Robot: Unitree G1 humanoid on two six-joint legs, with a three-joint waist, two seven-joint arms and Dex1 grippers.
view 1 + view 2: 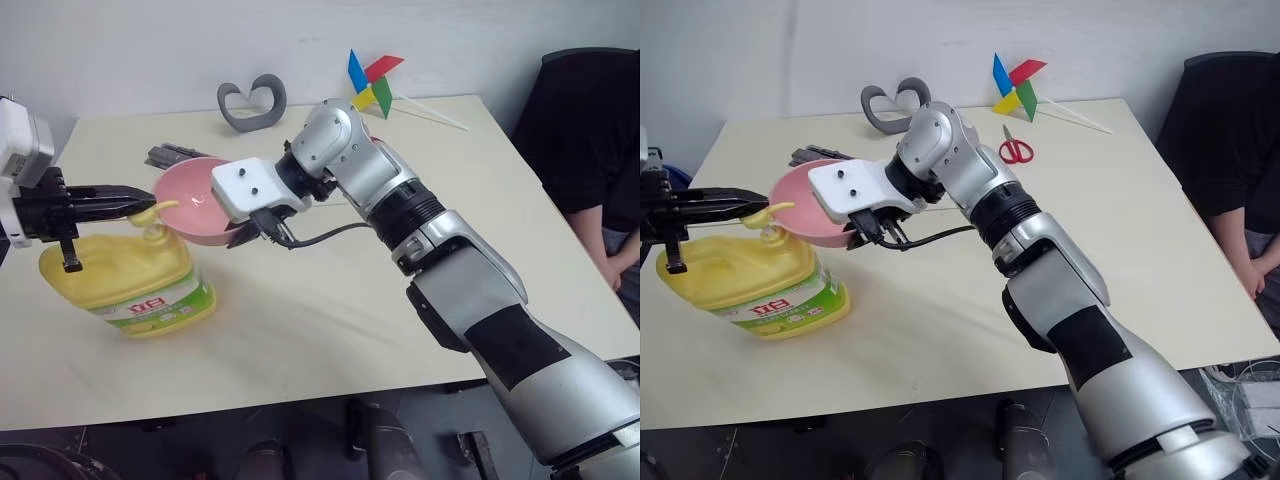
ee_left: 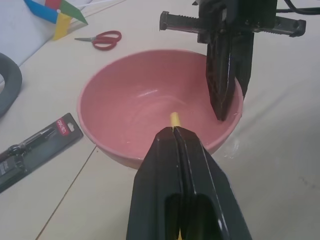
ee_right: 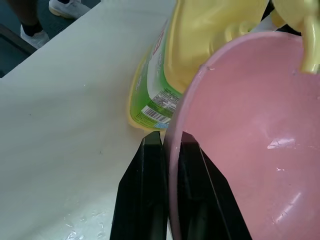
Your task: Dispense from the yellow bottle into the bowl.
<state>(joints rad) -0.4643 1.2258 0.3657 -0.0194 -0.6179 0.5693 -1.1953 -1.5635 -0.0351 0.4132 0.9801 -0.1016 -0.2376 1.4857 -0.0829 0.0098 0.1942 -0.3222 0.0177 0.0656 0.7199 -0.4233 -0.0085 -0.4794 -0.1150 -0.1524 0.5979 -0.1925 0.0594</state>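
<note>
The bottle [image 1: 130,285] stands on the desk [image 1: 330,300] at its left side, with the bowl [image 1: 195,200] just right of its pump, the spout over the rim. Behind the bowl lies a carded tool [image 1: 172,156]; farther back a stand [image 1: 252,103], to its right a pinwheel [image 1: 372,82] and scissors [image 1: 1016,150].

Glossy smooth plastic: pink bowl [image 2: 150,100], yellow bottle [image 1: 120,275].

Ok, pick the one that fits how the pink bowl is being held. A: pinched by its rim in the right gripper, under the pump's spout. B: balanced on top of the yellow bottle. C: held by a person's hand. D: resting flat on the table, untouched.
A: the right gripper clamps the bowl's rim beneath the yellow bottle's spout.
</note>
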